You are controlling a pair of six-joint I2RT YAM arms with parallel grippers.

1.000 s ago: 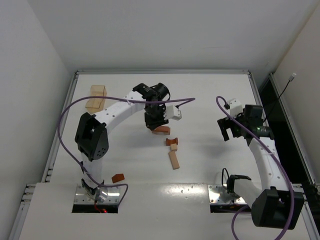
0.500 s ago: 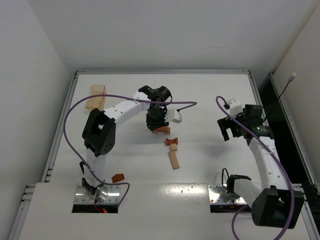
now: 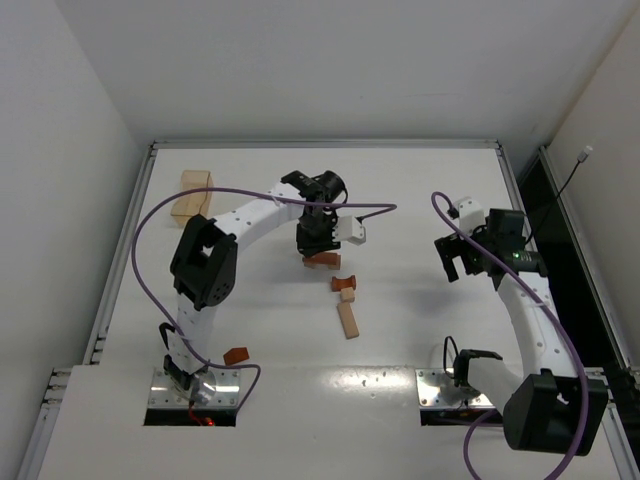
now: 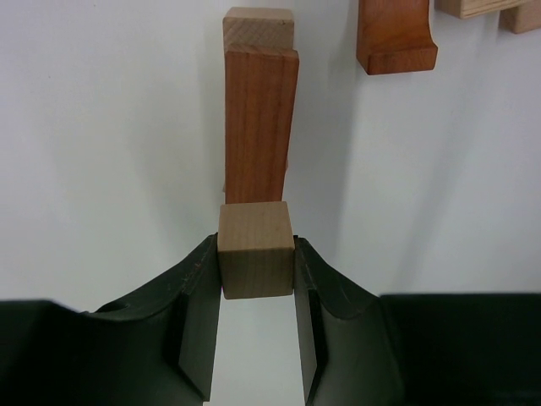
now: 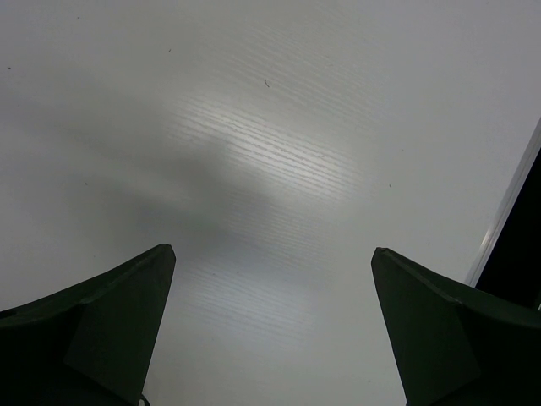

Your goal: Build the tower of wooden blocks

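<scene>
Left gripper [image 4: 256, 247] has its two dark fingers pinched on a pale tan wooden cube [image 4: 256, 264]: smooth faces, fine grain, crisp square edges. The cube sits right at the near end of a reddish-brown wooden bar [image 4: 260, 127], long and flat-sided, with a pale tan block [image 4: 259, 24] showing its end grain just beyond the bar's far end. Whether cube and bar touch, I cannot tell. Off to the right lies a reddish-brown piece [image 4: 396, 35] with a curved, flared edge. From above, all this is mid-table on the white matte tabletop [image 3: 420, 190]. A pale tan bar [image 3: 347, 319] lies nearby, and a reddish-brown chunk [image 3: 236, 355] sits alone by the left base. Right gripper [image 5: 270, 330] hangs well apart, jaws spread wide, nothing between them.
</scene>
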